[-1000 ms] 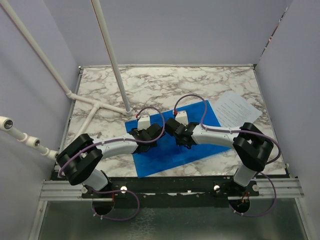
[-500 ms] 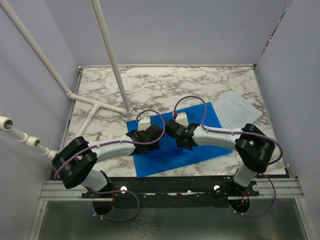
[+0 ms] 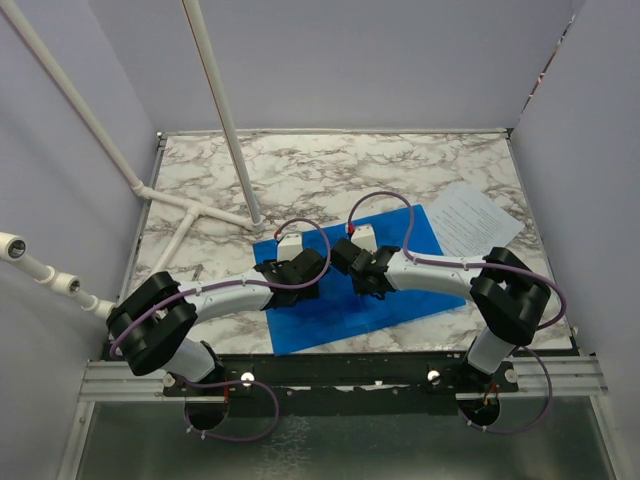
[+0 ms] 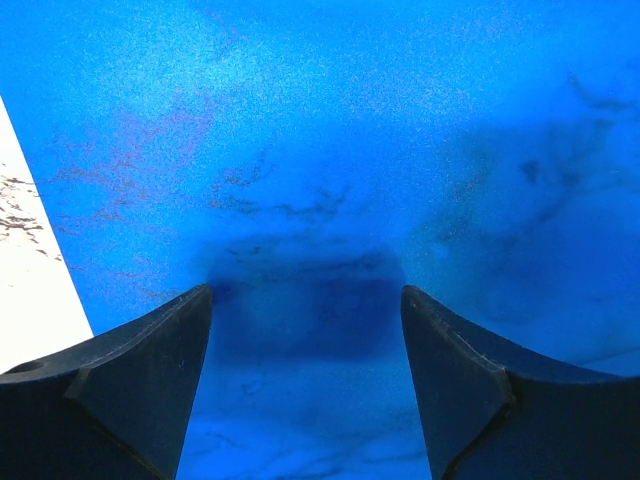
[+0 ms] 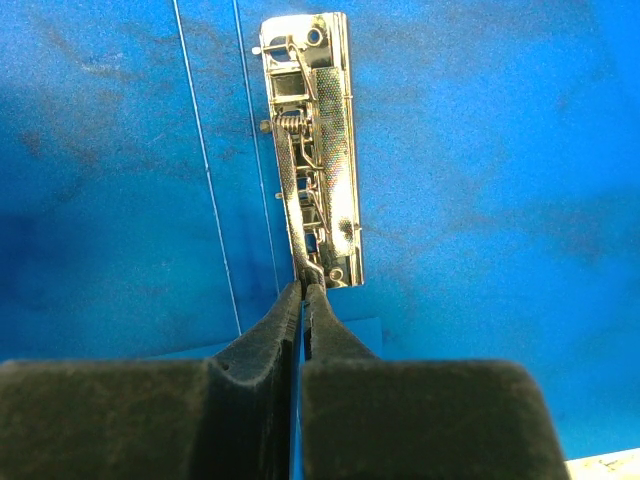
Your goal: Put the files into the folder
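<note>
**Figure.** The flat, glossy, bright blue plastic folder (image 3: 330, 315) lies open at the near middle of the grey-veined white marble table (image 3: 330, 170), inner face up. Two thin crease lines run along that face, and a chrome spring clip (image 5: 315, 150) is fixed just beside them.

My right claw (image 5: 303, 290) is pressed closed, with its tips at the near end of the clip's wire lever. From this angle I cannot tell whether the wire is actually nipped between them. My left claw (image 4: 305, 290) stands wide over bare blue plastic near the folder's left edge and holds nothing.

The files (image 3: 475, 218), thin white paper sheets printed with small black text, rest on the marble just beyond the folder's far right corner, close to the right wall, apart from both claws.

White plastic pipes (image 3: 225, 120) rise from the table's far left. From above, both my forearms cross the folder and hide much of its middle.
</note>
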Tool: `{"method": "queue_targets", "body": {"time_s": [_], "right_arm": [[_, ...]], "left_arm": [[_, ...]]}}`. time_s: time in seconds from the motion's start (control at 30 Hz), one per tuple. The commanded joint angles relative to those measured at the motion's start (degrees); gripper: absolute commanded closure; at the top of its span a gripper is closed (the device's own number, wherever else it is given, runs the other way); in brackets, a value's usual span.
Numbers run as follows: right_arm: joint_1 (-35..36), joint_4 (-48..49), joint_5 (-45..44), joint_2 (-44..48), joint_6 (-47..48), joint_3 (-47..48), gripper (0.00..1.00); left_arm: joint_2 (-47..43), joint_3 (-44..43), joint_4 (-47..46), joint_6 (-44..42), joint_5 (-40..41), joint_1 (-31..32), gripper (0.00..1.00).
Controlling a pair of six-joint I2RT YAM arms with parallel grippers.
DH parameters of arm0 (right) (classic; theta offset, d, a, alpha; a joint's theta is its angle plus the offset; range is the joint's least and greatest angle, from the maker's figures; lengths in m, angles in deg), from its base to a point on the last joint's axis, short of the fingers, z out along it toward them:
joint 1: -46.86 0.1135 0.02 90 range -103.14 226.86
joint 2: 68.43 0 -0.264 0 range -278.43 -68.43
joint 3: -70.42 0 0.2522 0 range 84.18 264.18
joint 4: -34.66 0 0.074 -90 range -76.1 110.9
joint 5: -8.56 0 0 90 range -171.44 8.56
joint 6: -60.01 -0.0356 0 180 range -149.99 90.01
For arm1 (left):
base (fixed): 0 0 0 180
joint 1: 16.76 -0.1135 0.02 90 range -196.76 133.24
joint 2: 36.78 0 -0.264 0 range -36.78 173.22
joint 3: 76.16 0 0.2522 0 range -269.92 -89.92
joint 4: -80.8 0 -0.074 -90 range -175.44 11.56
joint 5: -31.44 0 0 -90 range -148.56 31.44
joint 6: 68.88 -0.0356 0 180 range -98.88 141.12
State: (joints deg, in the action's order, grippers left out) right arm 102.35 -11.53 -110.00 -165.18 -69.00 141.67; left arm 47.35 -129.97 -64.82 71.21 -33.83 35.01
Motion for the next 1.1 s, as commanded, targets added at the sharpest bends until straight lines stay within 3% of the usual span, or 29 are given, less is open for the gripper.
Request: {"method": "queue_targets", "body": {"time_s": [0.0,0.6,1.07], "right_arm": [[-0.1,-1.2,0.3,-1.8,0.4,0.5,0.98],[-0.9,0.8,0.8,-1.7,0.4,1.3,0.93],[-1.0,2.1,1.8,-3.6,0.3,0.2,0.97]], "left_arm": [[5.4,4.6,3.2,2.0,-9.4,0.5,0.22],[6.1,8.1,-0.1,3.2,-10.6,0.5,0.26],[7.3,8.9,-0.1,3.7,-9.9,0.4,0.26]]}}
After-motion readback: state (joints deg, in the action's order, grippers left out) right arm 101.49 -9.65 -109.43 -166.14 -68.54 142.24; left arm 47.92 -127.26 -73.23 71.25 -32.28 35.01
